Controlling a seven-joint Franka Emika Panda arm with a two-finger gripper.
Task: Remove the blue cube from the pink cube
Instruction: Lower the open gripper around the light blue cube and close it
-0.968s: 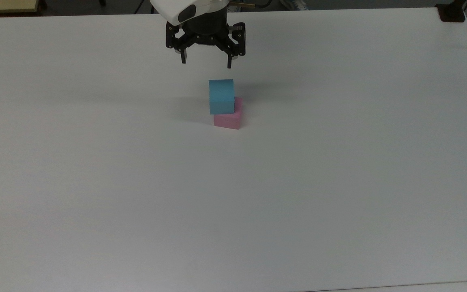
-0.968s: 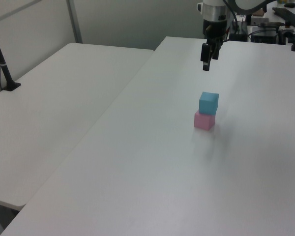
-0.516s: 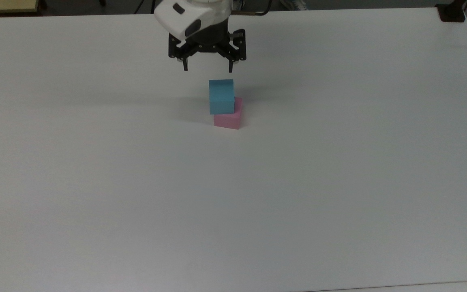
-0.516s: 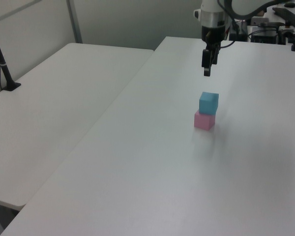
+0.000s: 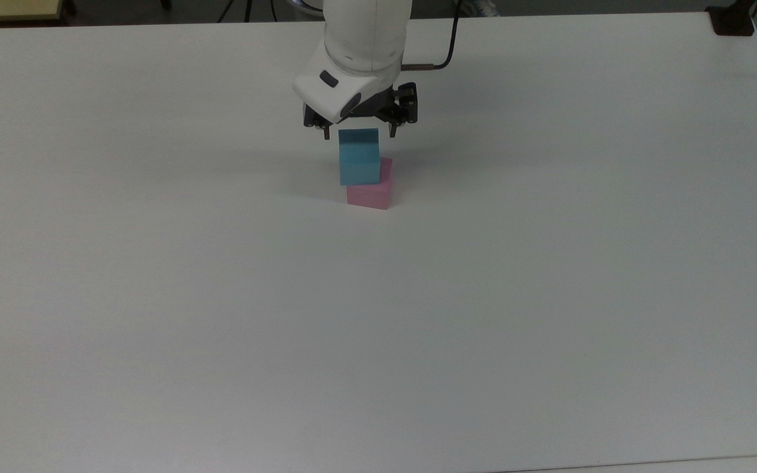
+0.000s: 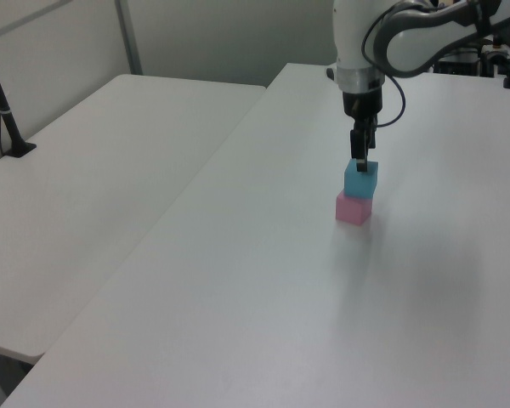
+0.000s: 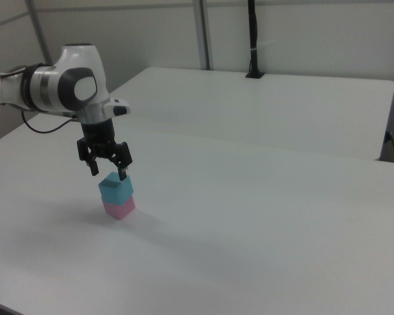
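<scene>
No readable text, labels, brands or numbers

The blue cube and the pink cube have plain faces with no print, the white arm casing carries no legible marking, and the tabletop bears no sign or label

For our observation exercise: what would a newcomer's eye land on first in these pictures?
First, the blue cube stacked on the pink cube, slightly offset, mid-table on the bare white table. Next, the white robot arm over the stack, its black pincer open, fingers spread just above the blue cube's top.
</scene>
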